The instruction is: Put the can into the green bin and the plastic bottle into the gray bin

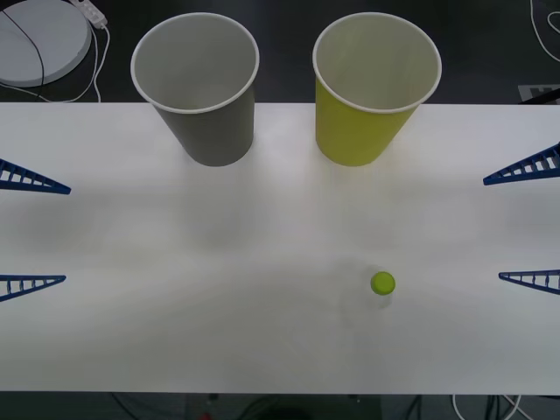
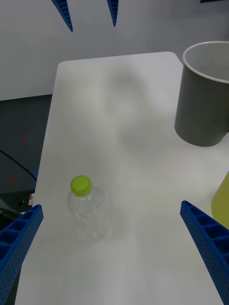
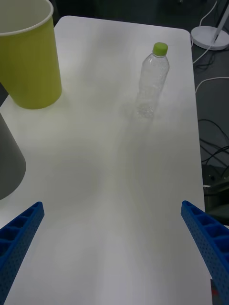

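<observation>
The clear plastic bottle [image 1: 382, 285] with a lime-green cap stands upright at the front right of the white table [image 1: 219, 332]. At the back edge stand the gray bin [image 1: 196, 87] on the left and the green bin [image 1: 376, 87] on the right, both upright. My left gripper [image 1: 31, 232] is open at the left edge. My right gripper [image 1: 529, 223] is open at the right edge, its fingers spread high above the table, well to the right of the bottle [image 2: 88, 212]. The left wrist view has the bottle [image 3: 152, 81] far ahead and the green bin [image 3: 28, 57] beside it. The can is out of view.
A white round base [image 1: 39, 39] with cables lies on the dark floor behind the table's back left. More cables [image 3: 214, 138] run on the floor past the table's right side. The gray bin [image 2: 205, 95] rises ahead in the right wrist view.
</observation>
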Robot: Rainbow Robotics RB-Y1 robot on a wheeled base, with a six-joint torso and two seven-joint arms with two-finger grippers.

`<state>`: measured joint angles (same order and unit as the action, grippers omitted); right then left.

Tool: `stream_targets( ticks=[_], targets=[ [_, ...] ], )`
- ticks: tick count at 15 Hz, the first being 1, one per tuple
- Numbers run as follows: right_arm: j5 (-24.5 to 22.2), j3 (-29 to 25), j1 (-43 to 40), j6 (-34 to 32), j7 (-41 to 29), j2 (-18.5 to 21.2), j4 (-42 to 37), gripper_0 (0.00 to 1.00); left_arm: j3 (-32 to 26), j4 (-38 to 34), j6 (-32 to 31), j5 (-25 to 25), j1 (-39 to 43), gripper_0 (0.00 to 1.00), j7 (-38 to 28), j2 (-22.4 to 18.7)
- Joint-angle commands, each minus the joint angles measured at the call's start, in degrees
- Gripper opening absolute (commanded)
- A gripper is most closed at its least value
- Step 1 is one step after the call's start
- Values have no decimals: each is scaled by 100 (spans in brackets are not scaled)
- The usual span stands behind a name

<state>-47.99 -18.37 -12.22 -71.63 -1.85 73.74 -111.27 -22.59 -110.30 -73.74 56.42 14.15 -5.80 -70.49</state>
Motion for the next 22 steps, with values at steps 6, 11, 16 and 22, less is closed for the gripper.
stream_targets(
  ticks=[6, 11, 16, 22],
  targets=[
    [176, 26, -97, -44, 35, -97, 18, 100, 0, 0, 0, 0, 0, 100, 0, 0],
    [193, 26, -149, -44, 114, -141, 70, 100, 0, 0, 0, 0, 0, 100, 0, 0],
    [185, 26, -369, -44, 554, -387, 334, 100, 0, 0, 0, 0, 0, 100, 0, 0],
    [185, 343, -466, -211, 1731, -729, 1037, 100, 0, 0, 0, 0, 0, 100, 0, 0]
  ],
)
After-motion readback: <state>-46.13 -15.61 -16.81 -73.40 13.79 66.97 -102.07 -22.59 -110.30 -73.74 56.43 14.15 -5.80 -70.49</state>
